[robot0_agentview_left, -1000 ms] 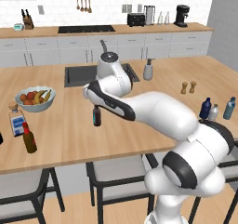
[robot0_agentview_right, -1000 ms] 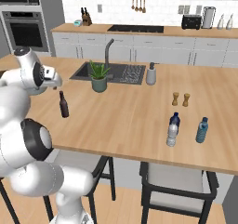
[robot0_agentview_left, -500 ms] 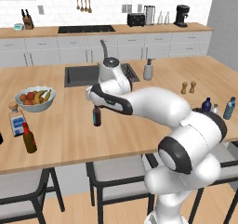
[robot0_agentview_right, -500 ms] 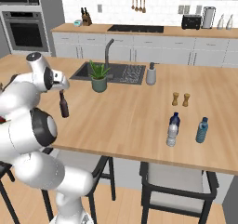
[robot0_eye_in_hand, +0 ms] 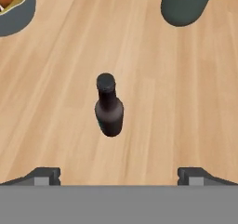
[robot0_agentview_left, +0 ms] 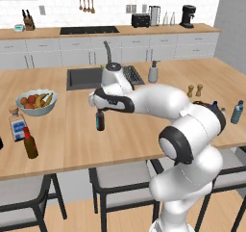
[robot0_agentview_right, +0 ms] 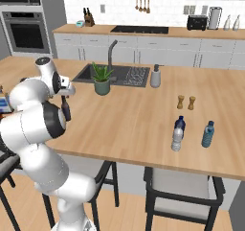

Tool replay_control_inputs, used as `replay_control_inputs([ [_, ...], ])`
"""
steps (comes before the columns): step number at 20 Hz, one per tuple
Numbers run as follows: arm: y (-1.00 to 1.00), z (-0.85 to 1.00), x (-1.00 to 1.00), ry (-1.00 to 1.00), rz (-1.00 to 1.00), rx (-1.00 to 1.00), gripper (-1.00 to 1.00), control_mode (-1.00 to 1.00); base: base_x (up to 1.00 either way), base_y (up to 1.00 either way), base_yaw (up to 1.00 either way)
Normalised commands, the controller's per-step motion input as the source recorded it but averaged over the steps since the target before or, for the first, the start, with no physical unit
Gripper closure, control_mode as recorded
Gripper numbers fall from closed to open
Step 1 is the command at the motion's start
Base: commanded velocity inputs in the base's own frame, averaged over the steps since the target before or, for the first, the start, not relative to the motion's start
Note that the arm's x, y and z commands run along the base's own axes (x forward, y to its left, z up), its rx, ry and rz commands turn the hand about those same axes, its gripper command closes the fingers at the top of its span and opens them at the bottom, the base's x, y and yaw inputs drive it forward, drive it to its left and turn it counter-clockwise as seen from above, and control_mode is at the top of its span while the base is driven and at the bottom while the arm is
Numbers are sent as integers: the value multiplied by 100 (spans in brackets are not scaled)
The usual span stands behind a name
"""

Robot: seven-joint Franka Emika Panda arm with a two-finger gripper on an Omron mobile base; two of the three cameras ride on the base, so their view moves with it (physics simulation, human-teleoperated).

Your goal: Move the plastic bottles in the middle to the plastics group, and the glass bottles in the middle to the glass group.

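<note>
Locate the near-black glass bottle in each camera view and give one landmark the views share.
Left base view: the near-black bottle stands left of centre, just under the gripper.
Right base view: the bottle stands at the left, beside the arm.
Hand view: the bottle is at centre.
Shared landmark: the potted plant.

The white robot arm is swinging further over the wooden island counter (robot0_agentview_left: 72, 125), its elbow rising higher above the base across the two earlier moments. The two-finger gripper (robot0_agentview_left: 99, 109) is settling over the slim near-black glass bottle (robot0_agentview_left: 100, 121), which is standing upright on the counter, and its fingertips (robot0_eye_in_hand: 46, 174) are spread wide on either side of the bottle without touching it.
</note>
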Motion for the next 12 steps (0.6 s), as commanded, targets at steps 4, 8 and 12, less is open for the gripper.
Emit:
replay_control_inputs([
  [4, 13, -12, 31, 8, 0, 0, -100, -100, 0, 0, 0],
  [8, 3, -27, 26, 0, 0, 0, -100, -100, 0, 0, 0],
  [12, 2, -40, 20, -4, 0, 0, -100, -100, 0, 0, 0],
])
